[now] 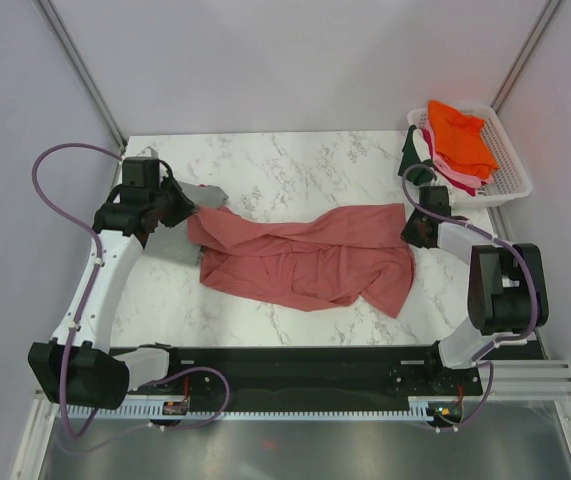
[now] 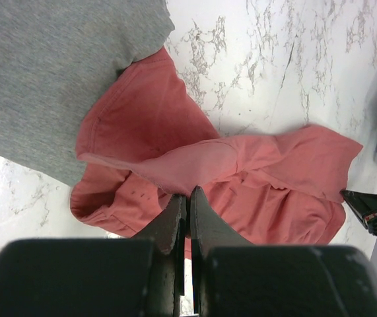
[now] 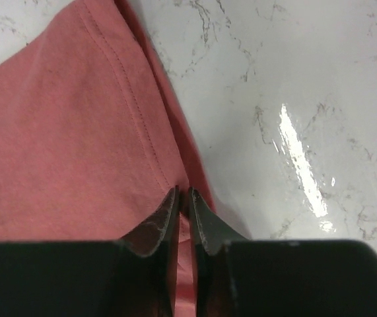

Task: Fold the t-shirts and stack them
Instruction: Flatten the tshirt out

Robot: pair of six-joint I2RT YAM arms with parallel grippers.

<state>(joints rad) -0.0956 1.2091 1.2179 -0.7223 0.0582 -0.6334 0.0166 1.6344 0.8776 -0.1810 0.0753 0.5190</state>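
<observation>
Start close in. Your left claw (image 2: 188, 195) is squeezed tight shut, and a fold of the pink t-shirt (image 2: 175, 165) is caught between its tips. Your right claw (image 3: 183, 193) is pinched almost all the way together too. It sits right on the stitched edge of the same shirt, so it looks like it has hold of it.

The pink t-shirt lies in a crumpled band across the middle of the table (image 1: 285, 165), with one claw at each end. I think the job now is to pull it flat. Lift both ends a little and move the claws apart at the same speed, until the cloth goes straight but not tight. Then lay it down gently so no bumps are left. The right claw holds only a thin bit of edge, so go slow or it may slip out.

Just past the left claw, the grey t-shirt (image 2: 43, 79) touches the pink one, and I cannot tell which is on top. Try not to drag it along.

Far off in the right corner, the white basket (image 1: 513, 170) holds the orange t-shirt (image 1: 460, 135) and more shirts.
</observation>
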